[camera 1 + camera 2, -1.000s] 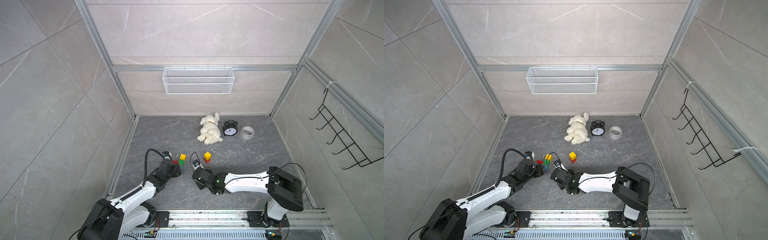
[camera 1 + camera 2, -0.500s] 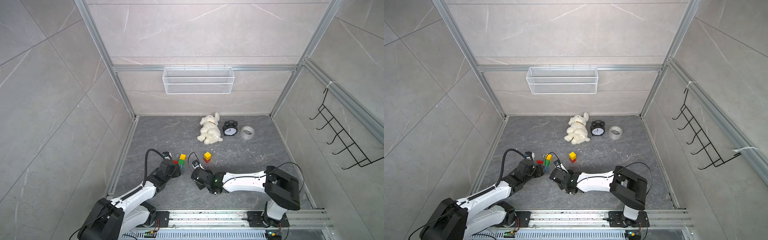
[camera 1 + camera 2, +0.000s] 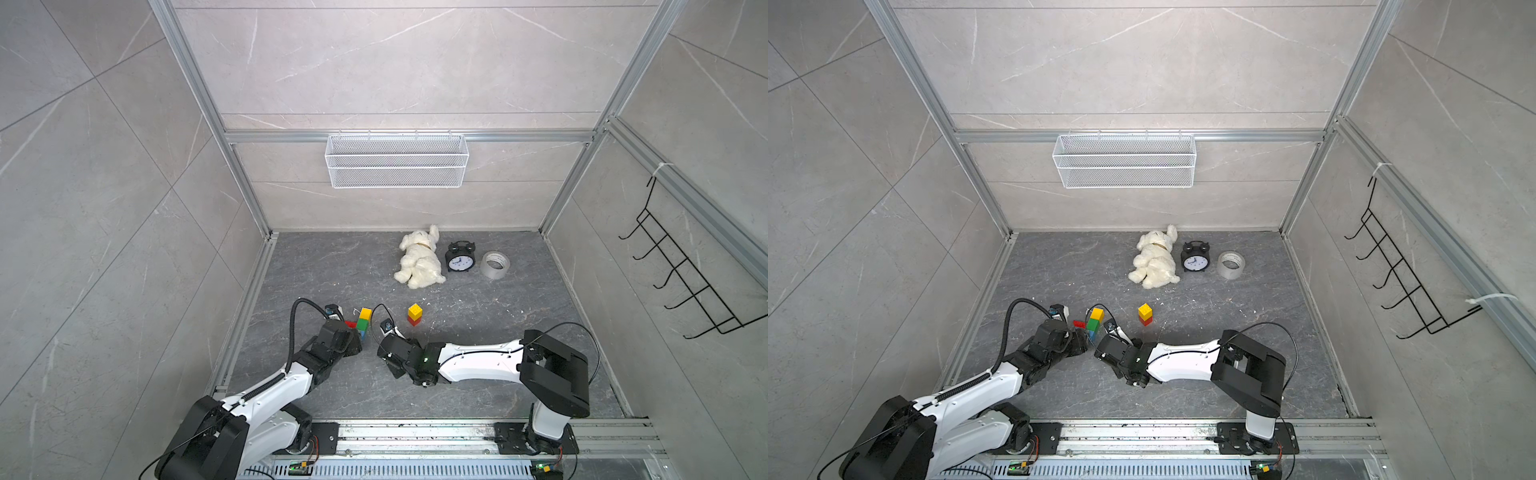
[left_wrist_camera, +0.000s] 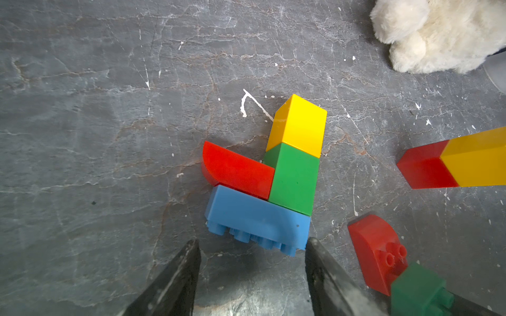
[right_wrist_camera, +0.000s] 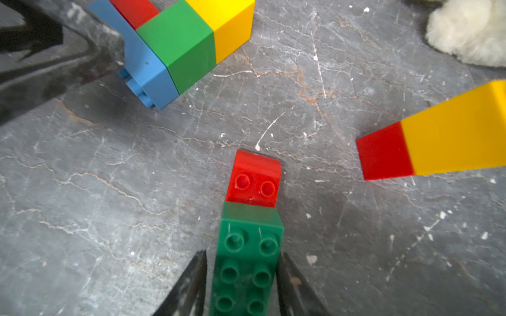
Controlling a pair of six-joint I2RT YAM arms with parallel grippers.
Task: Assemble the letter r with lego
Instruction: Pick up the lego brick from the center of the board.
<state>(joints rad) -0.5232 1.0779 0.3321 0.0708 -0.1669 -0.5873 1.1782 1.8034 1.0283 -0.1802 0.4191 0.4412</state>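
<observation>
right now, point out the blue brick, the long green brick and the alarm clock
blue brick [image 4: 257, 216], left wrist view, its smooth side
long green brick [image 5: 245, 260], right wrist view, its studded top
alarm clock [image 3: 460, 262], in a top view, its white dial

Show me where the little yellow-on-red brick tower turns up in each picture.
In a top view: the yellow-on-red tower stands mid-floor.
In a top view: same spot.
Left wrist: cut off at the frame edge.
Right wrist: likewise cut off.
Shared landmark: the white plush toy, in all four.

Robot lab cell: aluminium frame [image 3: 415, 136], tiled panels [image 3: 374, 62], base rail [image 3: 415, 434].
</observation>
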